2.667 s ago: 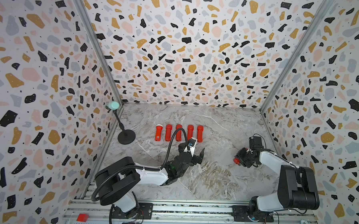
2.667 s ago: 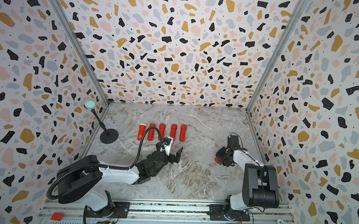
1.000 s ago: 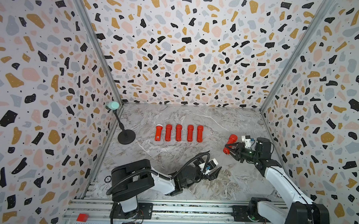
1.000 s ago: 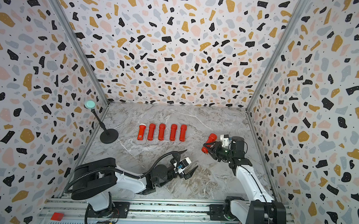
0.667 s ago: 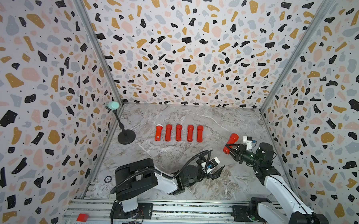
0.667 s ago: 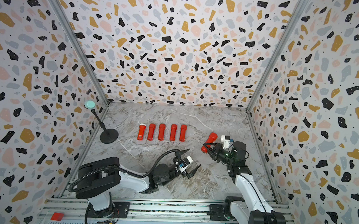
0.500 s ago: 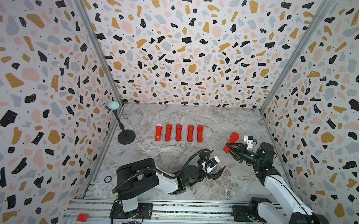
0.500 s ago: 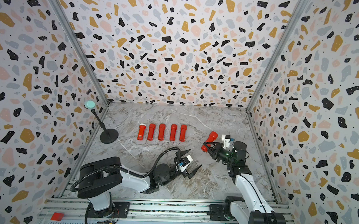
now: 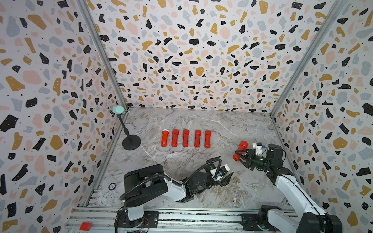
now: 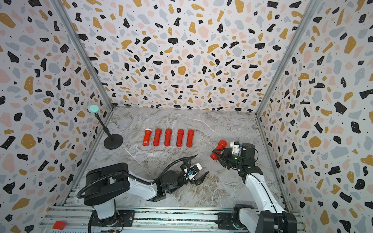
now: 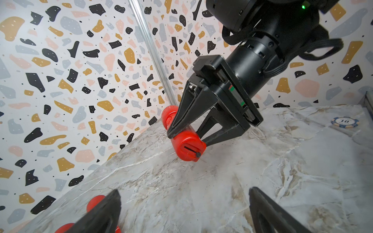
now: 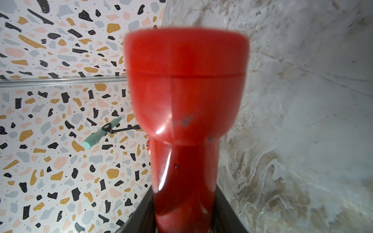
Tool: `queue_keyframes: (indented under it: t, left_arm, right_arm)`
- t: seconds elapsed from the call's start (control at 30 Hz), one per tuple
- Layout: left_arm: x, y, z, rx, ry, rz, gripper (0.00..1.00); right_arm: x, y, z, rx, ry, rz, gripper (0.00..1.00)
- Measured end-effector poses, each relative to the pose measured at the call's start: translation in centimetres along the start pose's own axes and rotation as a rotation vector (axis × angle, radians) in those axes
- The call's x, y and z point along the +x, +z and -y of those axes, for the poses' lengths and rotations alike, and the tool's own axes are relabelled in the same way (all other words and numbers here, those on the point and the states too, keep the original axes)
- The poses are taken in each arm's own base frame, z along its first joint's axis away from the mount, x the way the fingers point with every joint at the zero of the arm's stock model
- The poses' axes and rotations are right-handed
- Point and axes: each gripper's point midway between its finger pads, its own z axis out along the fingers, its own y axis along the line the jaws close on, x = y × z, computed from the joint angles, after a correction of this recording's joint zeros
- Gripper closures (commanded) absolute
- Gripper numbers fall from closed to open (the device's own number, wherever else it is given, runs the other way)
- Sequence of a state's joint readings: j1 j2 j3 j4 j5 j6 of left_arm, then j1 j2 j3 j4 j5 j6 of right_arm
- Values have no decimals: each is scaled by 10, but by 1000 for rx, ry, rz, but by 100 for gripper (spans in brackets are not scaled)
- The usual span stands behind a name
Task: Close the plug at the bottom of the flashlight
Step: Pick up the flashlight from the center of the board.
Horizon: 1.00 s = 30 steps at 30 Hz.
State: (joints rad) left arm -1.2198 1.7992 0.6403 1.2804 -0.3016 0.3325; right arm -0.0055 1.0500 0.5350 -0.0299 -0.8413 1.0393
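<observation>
My right gripper (image 9: 239,155) is shut on a red flashlight (image 9: 241,148) and holds it above the table at the right, head pointing to the back. In the left wrist view its bottom end faces the camera. The plug (image 11: 189,150) there shows a dark slit and a small black knob, and I cannot tell whether it sits flush. My left gripper (image 9: 227,169) is open and empty, low over the table, in front and to the left of the flashlight (image 11: 186,144). In the right wrist view the flashlight (image 12: 185,100) fills the middle between the fingers (image 12: 224,211).
Several more red flashlights (image 9: 185,138) lie in a row at mid-table. A microphone on a black stand (image 9: 131,141) is at the back left. A poker chip (image 9: 112,186) lies front left. Patterned walls close three sides, and a metal rail (image 9: 176,220) runs along the front.
Since the earliest frames my right gripper has carried the flashlight up and away from the right wall, and my left arm has swung right toward it. Over the last second both barely moved.
</observation>
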Motion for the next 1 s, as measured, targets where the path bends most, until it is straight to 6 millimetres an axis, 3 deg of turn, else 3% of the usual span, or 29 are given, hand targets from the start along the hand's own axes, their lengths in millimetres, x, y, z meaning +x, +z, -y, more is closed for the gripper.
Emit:
queue_keyframes:
  t: [0.17, 0.37, 0.7, 1.0]
  left_arm:
    - [0, 8, 1, -11, 7, -1, 4]
    - [-14, 21, 8, 25, -12, 32, 13]
    - [12, 26, 21, 53, 72, -24, 19]
    - [3, 43, 23, 42, 117, 4, 25]
  right_arm:
    - [2, -2, 8, 61, 13, -3, 100]
    - [-8, -8, 1, 109, -32, 35, 100]
    - [-5, -11, 10, 171, -38, 29, 100]
    - [1, -10, 13, 188, -28, 6, 100]
